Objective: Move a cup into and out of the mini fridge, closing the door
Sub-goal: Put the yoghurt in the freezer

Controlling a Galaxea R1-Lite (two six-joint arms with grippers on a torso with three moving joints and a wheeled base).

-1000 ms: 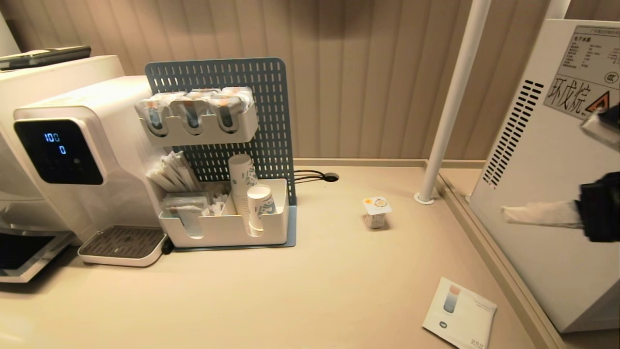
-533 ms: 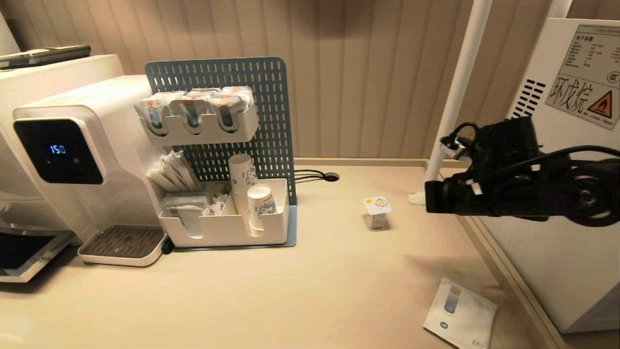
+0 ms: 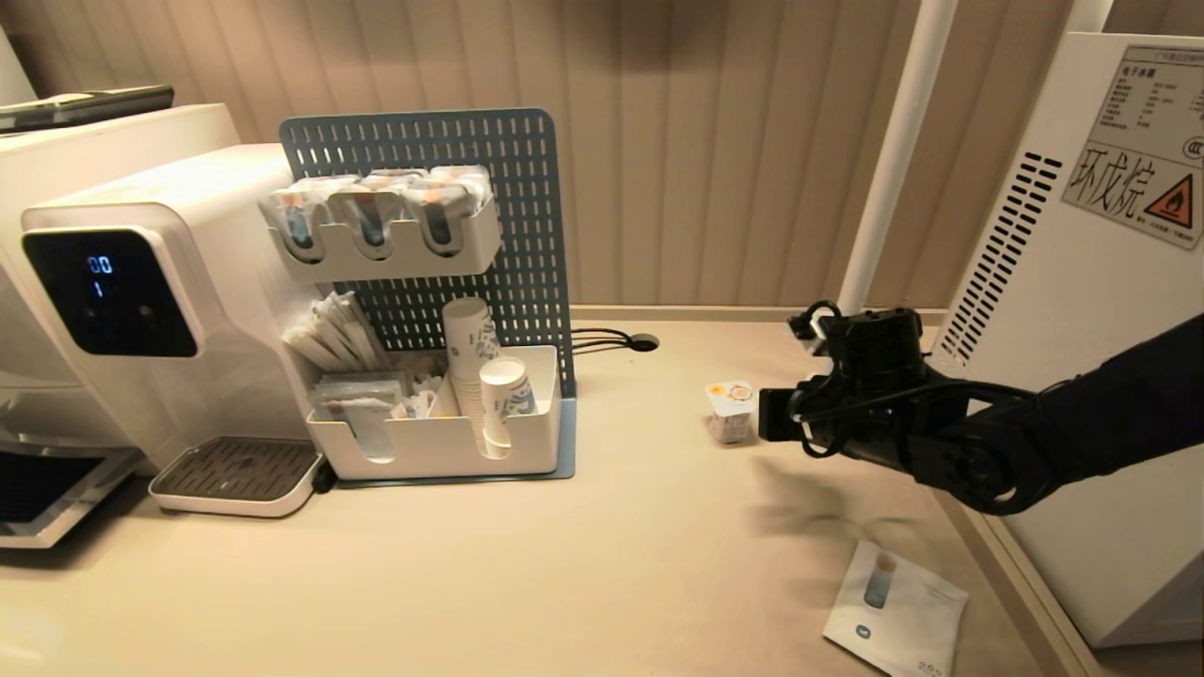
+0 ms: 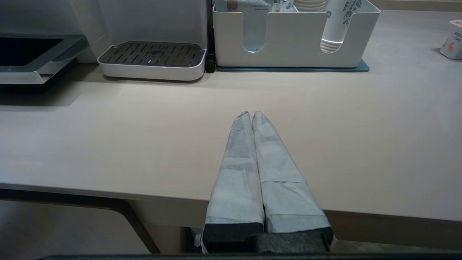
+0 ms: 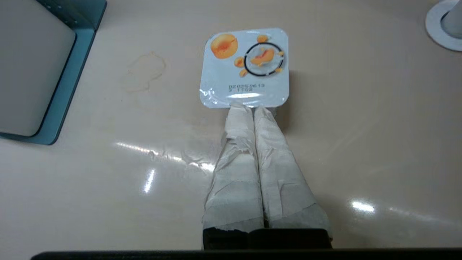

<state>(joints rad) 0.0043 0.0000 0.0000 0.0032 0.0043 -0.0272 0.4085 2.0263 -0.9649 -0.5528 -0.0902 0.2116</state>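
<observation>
The cup (image 3: pixel 731 411), a tiny white one with a fruit-printed white foil lid (image 5: pixel 245 66), stands upright on the beige counter, left of the mini fridge (image 3: pixel 1082 376). Only the fridge's vented side and warning sticker show; the door is out of view. My right arm (image 3: pixel 941 442) reaches in from the right, its wrist just right of the cup. My right gripper (image 5: pixel 249 108) is shut, empty, pointing mostly sideways, with its tips at the near edge of the lid. My left gripper (image 4: pixel 251 113) is shut and empty above the counter's front edge, far from the cup (image 4: pixel 453 45).
A water dispenser (image 3: pixel 141 301) and a blue pegboard organiser (image 3: pixel 433 282) holding paper cups (image 3: pixel 503 390) stand at the left. A white pole (image 3: pixel 884 188) rises behind the cup. A leaflet (image 3: pixel 894 611) lies at the front right, near the fridge.
My right arm has swung from the picture's right edge, in front of the fridge, leftward and down to the cup. The cup and the left gripper have not moved.
</observation>
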